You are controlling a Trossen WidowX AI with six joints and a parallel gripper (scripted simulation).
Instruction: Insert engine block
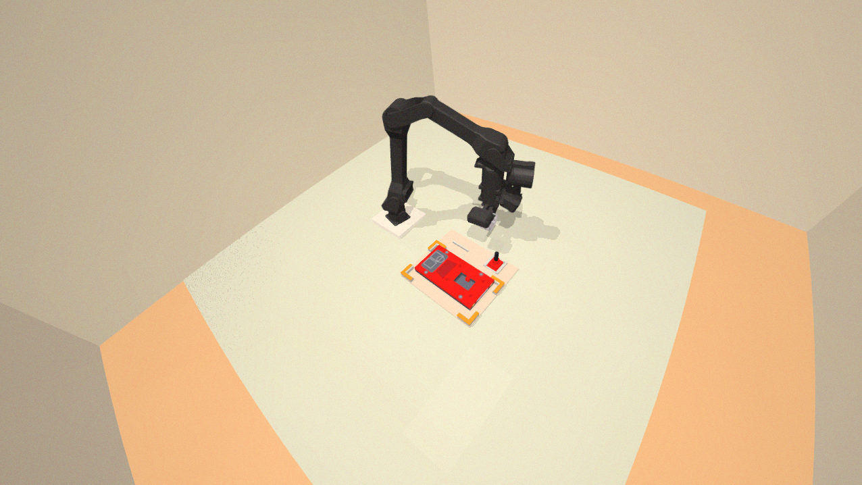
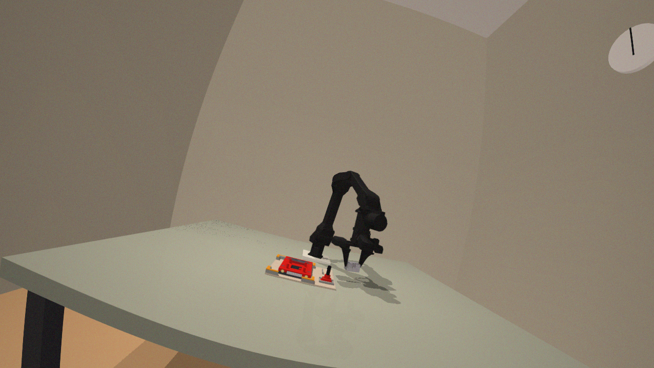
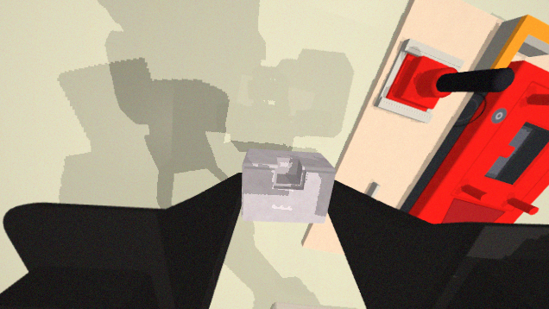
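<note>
My gripper is shut on the pale lavender engine block, with a finger on each side. The block appears held a little above the table, beside the board. Its slot is on the edge at the top of the wrist view. In the top view the gripper hides most of the block. The red car body lies flat on the board. Its opening is empty, with a small red rib jutting in from one side.
The peach board has orange corner brackets around the car. A red shifter with an upright black stick stands between the block's side and the car. A thin grey strip is on the board.
</note>
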